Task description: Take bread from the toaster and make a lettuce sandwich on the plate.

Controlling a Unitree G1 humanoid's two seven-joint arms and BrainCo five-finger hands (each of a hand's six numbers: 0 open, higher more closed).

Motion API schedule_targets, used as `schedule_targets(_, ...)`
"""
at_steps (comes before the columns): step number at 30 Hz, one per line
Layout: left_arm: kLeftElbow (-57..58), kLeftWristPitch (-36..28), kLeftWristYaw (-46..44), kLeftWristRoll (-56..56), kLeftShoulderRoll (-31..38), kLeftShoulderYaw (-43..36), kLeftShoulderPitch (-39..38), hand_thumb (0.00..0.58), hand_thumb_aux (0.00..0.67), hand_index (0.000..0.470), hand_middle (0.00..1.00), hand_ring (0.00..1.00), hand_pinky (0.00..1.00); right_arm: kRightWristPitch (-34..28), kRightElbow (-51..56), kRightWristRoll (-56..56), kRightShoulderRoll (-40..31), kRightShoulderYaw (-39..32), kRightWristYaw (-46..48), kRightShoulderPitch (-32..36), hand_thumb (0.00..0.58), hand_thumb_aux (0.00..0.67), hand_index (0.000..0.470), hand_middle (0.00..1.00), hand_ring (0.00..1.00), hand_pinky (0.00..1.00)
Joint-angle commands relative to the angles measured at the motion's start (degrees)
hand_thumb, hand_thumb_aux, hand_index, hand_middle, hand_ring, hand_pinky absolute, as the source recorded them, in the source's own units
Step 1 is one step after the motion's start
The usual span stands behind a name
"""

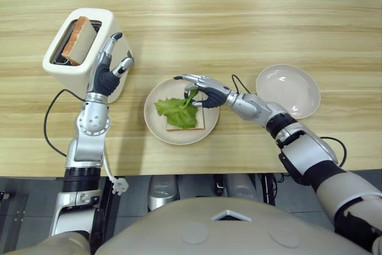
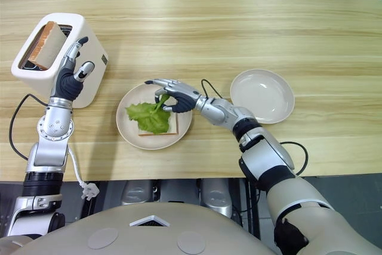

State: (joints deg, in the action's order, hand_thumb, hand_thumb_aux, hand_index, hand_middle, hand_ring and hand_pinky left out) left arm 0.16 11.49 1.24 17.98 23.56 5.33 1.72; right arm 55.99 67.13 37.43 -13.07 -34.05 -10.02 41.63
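Note:
A white toaster [image 1: 62, 74] stands at the left of the wooden table with one slice of bread [image 1: 80, 40] sticking up from its slot. My left hand [image 1: 108, 74] is upright against the toaster's right side, fingers extended and holding nothing. On the beige plate [image 1: 153, 125] in the middle lies a second bread slice [image 1: 204, 125], with a green lettuce leaf [image 1: 176, 111] on top of it. My right hand [image 1: 209, 91] hovers over the plate's far right part, and its fingers pinch the leaf's stem, which rises up to them.
An empty shallow white dish [image 1: 288, 91] sits to the right of the plate, behind my right forearm. My left arm's black cable [image 1: 50, 125] loops over the table near its front edge at the left, beside a white plug [image 1: 120, 186].

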Motion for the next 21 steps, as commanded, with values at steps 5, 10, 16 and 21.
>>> schedule_targets(5, 1.24, 0.51, -0.08, -0.36, 0.4, 0.43, -0.3, 0.0, 0.0, 0.0, 0.0, 0.0, 0.0, -4.15, 4.3, 4.79, -0.52, -2.4, -2.63, 1.34, 0.58, 0.67, 0.46, 0.0, 0.0, 0.0)
schedule_targets(10, 1.69, 0.7, -0.04, -0.4, 0.53, 0.37, -0.52, 0.0, 0.0, 0.0, 0.0, 0.0, 0.0, -4.03, 4.53, 5.55, -0.41, -2.72, -3.66, 1.16, 0.58, 0.67, 0.46, 0.0, 0.0, 0.0)
schedule_targets(16, 2.47, 0.91, 0.1, -0.28, 0.62, 0.31, -0.25, 0.0, 0.0, 0.0, 0.0, 0.0, 0.0, -3.88, 4.0, 6.25, -0.25, -2.92, -5.69, 1.14, 0.0, 0.0, 0.0, 0.0, 0.0, 0.0)
schedule_targets(21, 2.61, 1.02, 0.05, -0.47, 0.64, 0.41, -0.28, 0.0, 0.0, 0.0, 0.0, 0.0, 0.0, -3.63, 3.31, 4.92, -1.17, -0.93, -7.22, 2.68, 0.0, 0.0, 0.0, 0.0, 0.0, 0.0)
